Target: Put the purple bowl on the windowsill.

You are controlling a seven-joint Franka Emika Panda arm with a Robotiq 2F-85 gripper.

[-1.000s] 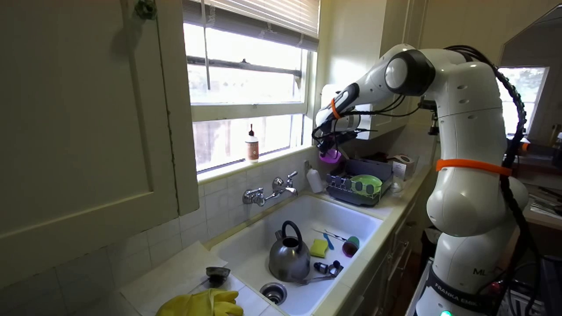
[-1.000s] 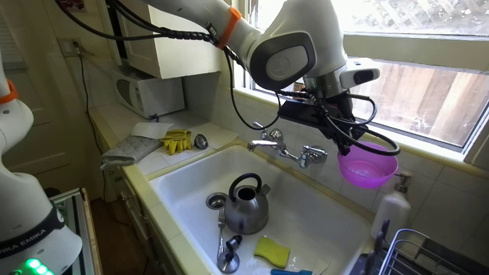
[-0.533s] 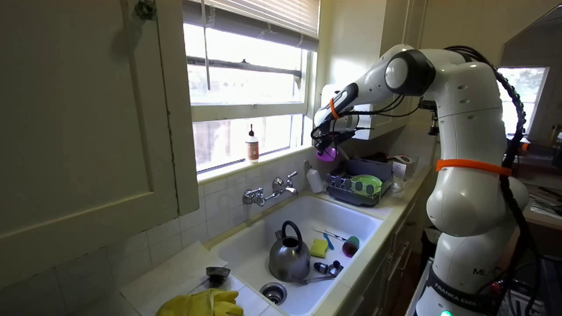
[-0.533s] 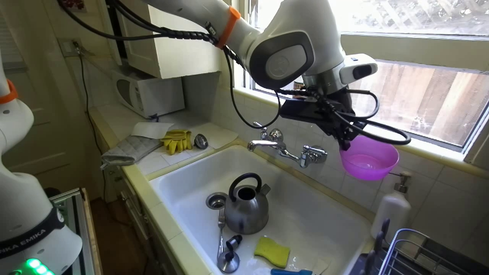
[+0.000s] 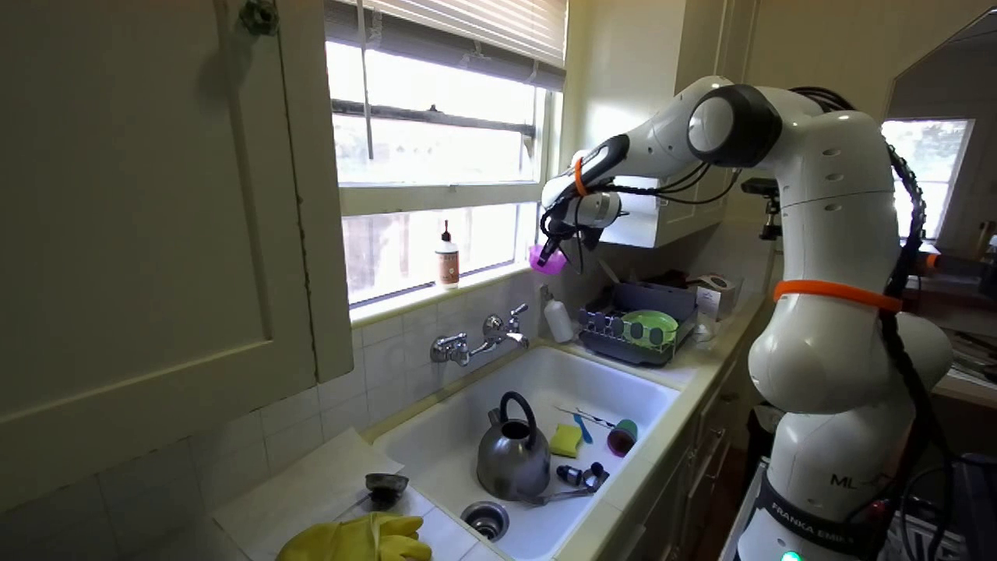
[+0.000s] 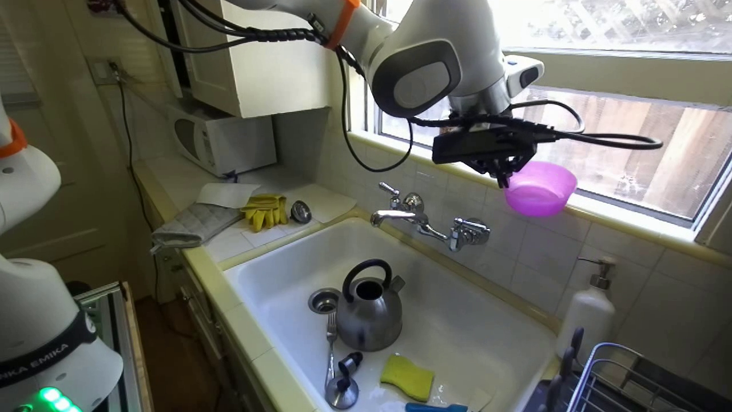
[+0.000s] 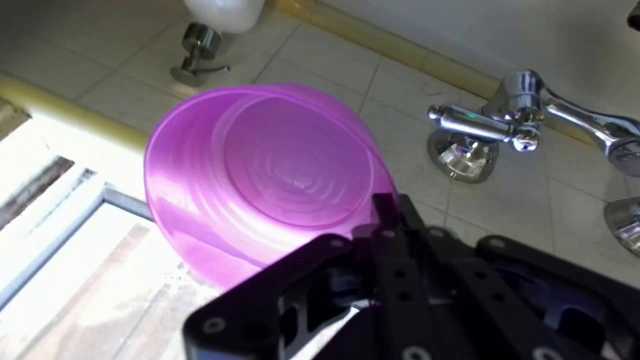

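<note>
The purple bowl (image 5: 547,261) hangs in the air in front of the windowsill's far end in an exterior view. It also shows in an exterior view (image 6: 540,190), about level with the sill and roughly upright. My gripper (image 6: 504,179) is shut on the bowl's rim. In the wrist view the fingers (image 7: 398,207) pinch the rim of the bowl (image 7: 295,160), one finger inside and one outside. The white windowsill (image 5: 401,301) runs along the window's bottom, also in an exterior view (image 6: 635,217). I cannot tell if the bowl touches it.
A soap bottle (image 5: 447,263) stands on the sill. Below are the wall faucet (image 6: 417,214), a white dispenser (image 6: 589,312), a dish rack (image 5: 631,319) and the sink (image 6: 274,274) with a steel kettle (image 6: 370,315). A window rail (image 5: 444,199) crosses above the sill.
My gripper has lifted the bowl and carried it toward the window, only a little higher than before. The hold on the rim looks the same.
</note>
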